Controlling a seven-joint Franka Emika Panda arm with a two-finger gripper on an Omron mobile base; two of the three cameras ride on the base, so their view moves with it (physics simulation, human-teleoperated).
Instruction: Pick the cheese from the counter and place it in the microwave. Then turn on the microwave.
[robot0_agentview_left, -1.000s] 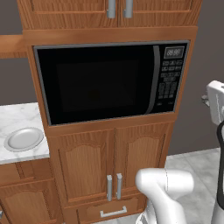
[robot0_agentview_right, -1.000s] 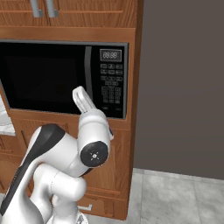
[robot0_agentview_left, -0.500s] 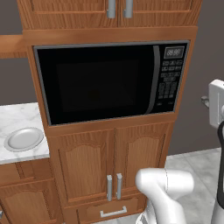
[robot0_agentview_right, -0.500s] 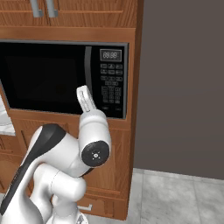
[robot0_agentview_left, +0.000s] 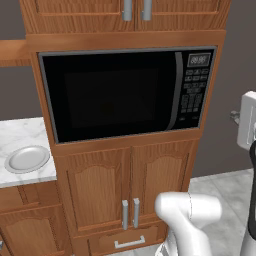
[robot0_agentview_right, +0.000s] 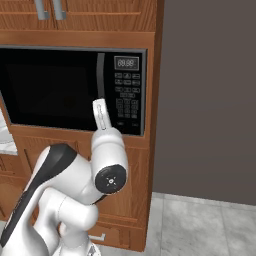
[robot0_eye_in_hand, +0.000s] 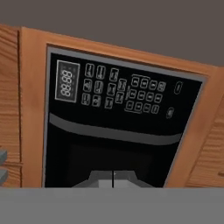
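The black microwave (robot0_agentview_left: 115, 95) sits built into the wooden cabinet wall with its dark glass door closed. Its button panel (robot0_agentview_right: 127, 102) and small display are on the right side. In the right base view my gripper (robot0_agentview_right: 99, 103) points at the microwave front, just left of the lower buttons and a short way off. In the hand view the fingertips (robot0_eye_in_hand: 113, 178) are pressed together with nothing between them, under the rolled button panel (robot0_eye_in_hand: 122, 94). The cheese is hidden from view. The white marble counter (robot0_agentview_left: 20, 132) lies at the left.
A round grey plate (robot0_agentview_left: 27, 158) rests on the counter. Wooden cabinet doors with silver handles (robot0_agentview_left: 130, 212) stand below the microwave, with more cabinets above it. A dark wall (robot0_agentview_right: 210, 100) and grey tiled floor lie to the right.
The hand has edged slightly right toward the button panel. The microwave door has stayed closed and the jaws have stayed shut.
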